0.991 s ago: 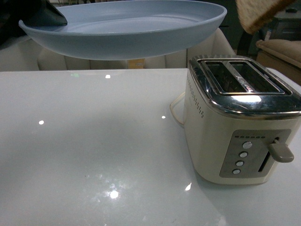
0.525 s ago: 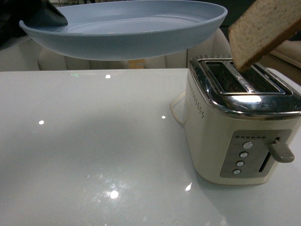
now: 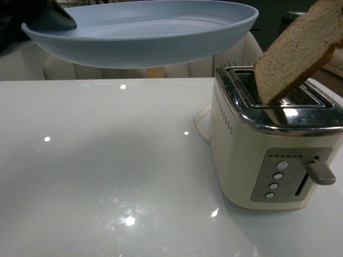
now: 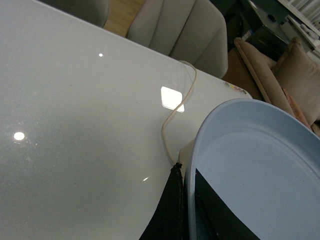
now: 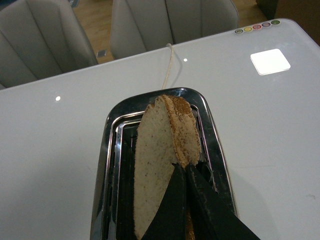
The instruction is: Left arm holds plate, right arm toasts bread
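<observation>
Bread slice tilted into the toaster, plate held aloft.
The bread [image 3: 297, 51] leans with its lower corner in one slot of the cream toaster [image 3: 252, 155], and the right gripper [image 5: 185, 169] has its jaws clamped on the crust edge. Up and left of the toaster, the pale blue plate [image 3: 144, 37] hangs above the white surface [image 3: 107, 160], its rim pinched between the jaws of the left gripper [image 4: 186, 175].

Plate [image 3: 140, 45] shared by front, left-wrist views
</observation>
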Motion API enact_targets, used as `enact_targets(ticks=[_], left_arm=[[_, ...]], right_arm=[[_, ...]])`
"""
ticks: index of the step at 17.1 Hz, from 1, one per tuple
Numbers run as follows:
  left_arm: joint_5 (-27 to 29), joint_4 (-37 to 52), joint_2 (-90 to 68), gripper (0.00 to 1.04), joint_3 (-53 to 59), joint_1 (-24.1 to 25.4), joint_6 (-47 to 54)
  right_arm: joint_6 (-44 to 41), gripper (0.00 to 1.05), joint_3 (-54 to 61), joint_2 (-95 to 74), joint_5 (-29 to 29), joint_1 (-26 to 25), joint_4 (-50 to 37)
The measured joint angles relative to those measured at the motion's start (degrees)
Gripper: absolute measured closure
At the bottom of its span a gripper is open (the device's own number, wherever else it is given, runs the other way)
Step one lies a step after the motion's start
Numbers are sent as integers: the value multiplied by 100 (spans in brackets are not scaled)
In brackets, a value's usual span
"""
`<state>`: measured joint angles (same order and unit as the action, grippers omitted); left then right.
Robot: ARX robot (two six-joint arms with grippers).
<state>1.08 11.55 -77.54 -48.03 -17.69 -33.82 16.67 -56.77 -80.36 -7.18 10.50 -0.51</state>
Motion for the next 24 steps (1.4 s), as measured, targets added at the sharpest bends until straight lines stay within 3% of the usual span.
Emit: enact_targets(ticks=[11,18,19,23,24], left_arm=[[0,2,0,102,0,0,0],[0,2,0,102,0,0,-2],[0,4,0,102,0,0,-2],[0,4,0,102,0,0,-2],[0,4,0,102,0,0,-2]], right_arm=[[-20,103,-470,-671,-164,313,496],[437,103,-949,-1375,-107,433,1036],[483,97,-949,-1410,-107,457,1038],[588,55,-949,-1410,-63,487,994],[603,50,-949,-1410,-61,487,955]])
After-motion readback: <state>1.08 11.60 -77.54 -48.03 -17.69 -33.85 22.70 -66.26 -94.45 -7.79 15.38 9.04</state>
